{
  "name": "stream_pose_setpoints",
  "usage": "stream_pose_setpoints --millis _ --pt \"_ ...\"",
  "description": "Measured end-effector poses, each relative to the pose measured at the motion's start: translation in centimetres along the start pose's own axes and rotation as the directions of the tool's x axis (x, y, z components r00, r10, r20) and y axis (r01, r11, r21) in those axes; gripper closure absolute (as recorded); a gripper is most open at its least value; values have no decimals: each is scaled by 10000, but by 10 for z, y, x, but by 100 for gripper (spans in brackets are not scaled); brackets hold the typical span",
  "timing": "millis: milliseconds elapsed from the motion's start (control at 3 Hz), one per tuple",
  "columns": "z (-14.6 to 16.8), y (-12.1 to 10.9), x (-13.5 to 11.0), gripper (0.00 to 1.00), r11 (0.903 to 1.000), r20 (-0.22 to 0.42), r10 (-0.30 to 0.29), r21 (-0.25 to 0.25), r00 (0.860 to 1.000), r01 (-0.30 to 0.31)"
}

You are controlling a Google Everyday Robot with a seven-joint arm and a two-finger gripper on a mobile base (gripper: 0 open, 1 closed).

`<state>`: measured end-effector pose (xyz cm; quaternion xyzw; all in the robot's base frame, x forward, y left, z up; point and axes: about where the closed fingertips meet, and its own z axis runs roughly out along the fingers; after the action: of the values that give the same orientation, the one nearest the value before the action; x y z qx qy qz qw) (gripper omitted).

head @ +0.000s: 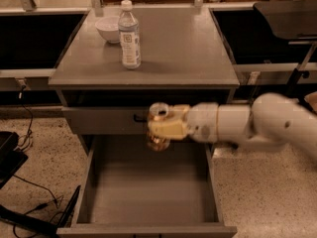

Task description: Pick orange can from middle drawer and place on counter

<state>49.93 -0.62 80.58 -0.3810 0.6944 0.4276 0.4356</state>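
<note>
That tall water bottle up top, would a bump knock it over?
Probably: the water bottle is tall on a narrow base, so a high nudge likely tips it. Its clear plastic may flex when squeezed. The gripper, above the middle drawer, holds the orange can.

I'm seeing a clear water bottle (130,33) standing upright just beside a white bowl (109,28), front left on the cabinet top. The shallow drawer front (99,120) is sitting shut, just behind the gripper (161,129), which is clasping the orange can (159,112). Black cables (29,192), I think, are trailing across the speckled floor (44,138) on the left.
</note>
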Motion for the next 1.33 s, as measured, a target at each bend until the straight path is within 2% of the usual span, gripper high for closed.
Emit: stream_pose_setpoints --millis 333,667,1000,1333 --pt "-29 -20 -85 100 9788 -19 -571 1970 9984 564" --pt "-46 -54 -132 100 9127 -48 -691 4034 9976 652" --pt "-53 -104 -151 100 8321 292 -490 5541 9984 246" --pt "-57 -146 -157 100 7710 960 -309 6357 9949 -373"
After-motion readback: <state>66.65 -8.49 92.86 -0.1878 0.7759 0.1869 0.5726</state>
